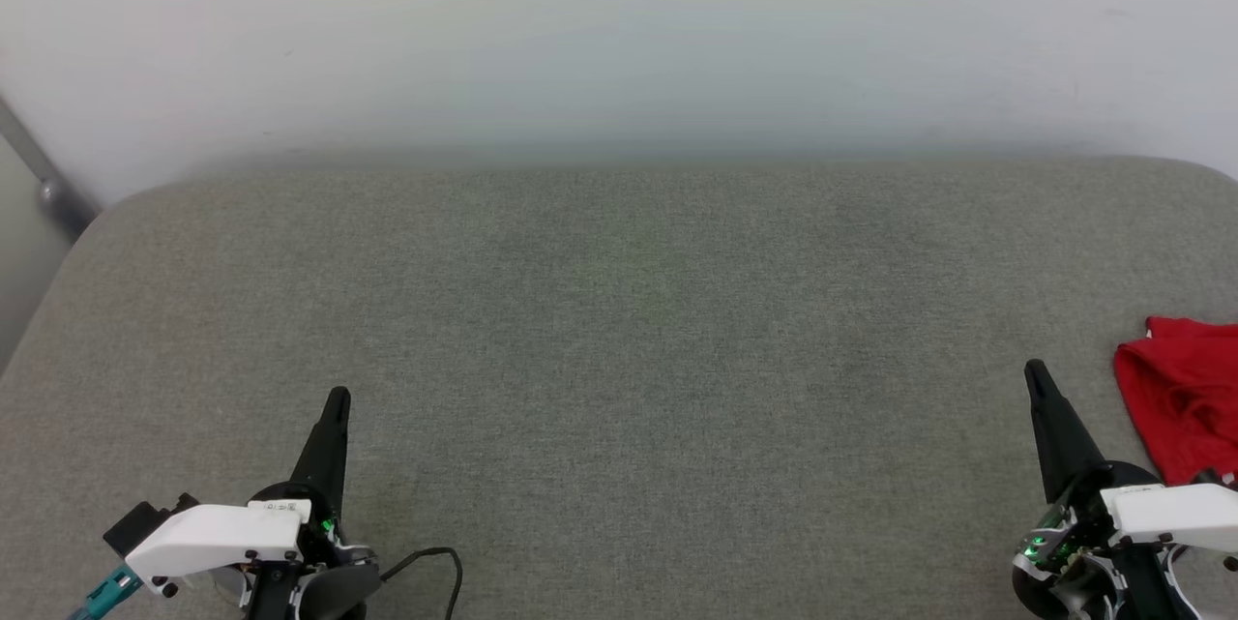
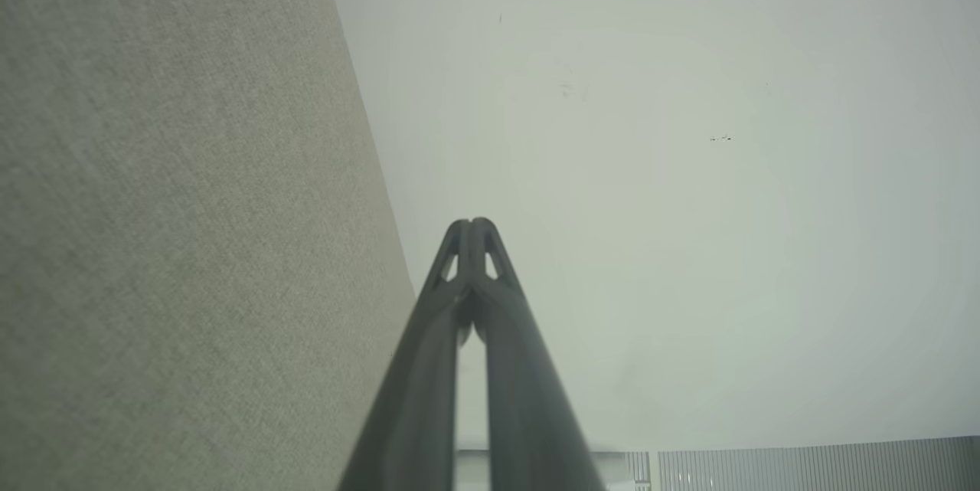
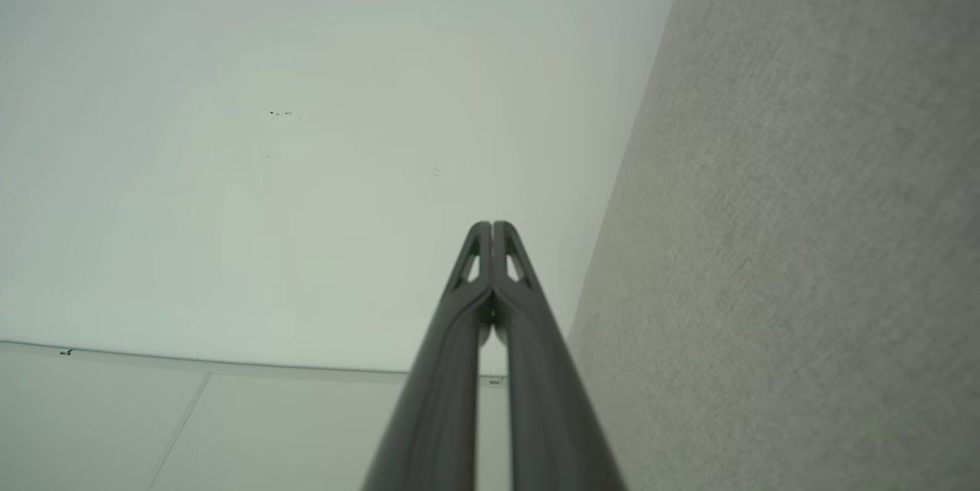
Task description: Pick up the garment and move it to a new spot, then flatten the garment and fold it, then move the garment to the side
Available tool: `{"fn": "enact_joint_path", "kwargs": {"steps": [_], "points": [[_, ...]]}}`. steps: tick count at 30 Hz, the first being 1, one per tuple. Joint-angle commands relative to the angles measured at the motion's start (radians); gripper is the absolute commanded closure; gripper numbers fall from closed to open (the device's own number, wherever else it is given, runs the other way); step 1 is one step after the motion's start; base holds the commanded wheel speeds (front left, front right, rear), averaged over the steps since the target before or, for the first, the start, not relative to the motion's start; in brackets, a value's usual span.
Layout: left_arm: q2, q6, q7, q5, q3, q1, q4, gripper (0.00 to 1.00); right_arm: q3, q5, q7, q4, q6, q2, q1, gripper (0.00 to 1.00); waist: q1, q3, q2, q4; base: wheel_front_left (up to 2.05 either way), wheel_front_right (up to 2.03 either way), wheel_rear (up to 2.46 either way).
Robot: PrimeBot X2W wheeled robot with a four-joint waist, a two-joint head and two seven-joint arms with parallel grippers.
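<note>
Red cloth garment [image 1: 1185,393], rough woven gray surface [image 1: 619,330].

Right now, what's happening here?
Nothing is being handled yet. The left gripper and right gripper are held well above the grey padded surface, jaws shut and empty. The red garment lies bunched at the head view's right edge, beside the right gripper, not gripped.

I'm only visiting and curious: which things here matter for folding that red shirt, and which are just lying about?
Belongs to the job: red garment, bunched at the right edge; left gripper and right gripper, both shut, holding nothing; grey padded surface it lies on.
Just lying about: black cable near the left gripper; white wall behind.
</note>
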Motion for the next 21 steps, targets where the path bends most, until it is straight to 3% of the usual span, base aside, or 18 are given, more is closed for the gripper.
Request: {"fn": "enact_joint_path", "kwargs": {"steps": [1,10,21], "points": [[-0.005,-0.007,0.006,-0.016,0.008,-0.016,0.003,1.00,-0.001,0.022,0.003,0.005,0.000,0.002,-0.019,1.00,0.0000,0.001,0.0000,0.000,0.00,0.00,0.00],[-0.017,-0.022,0.021,-0.064,0.027,-0.020,0.011,1.00,-0.004,0.083,0.004,0.020,0.000,0.003,-0.028,1.00,0.0000,0.004,0.0000,0.002,0.00,0.00,0.00],[-0.017,-0.020,0.024,-0.056,0.028,-0.020,0.010,1.00,-0.003,0.077,0.004,0.019,0.000,0.003,-0.026,1.00,0.0000,0.004,0.0000,0.002,0.00,0.00,0.00]]}}
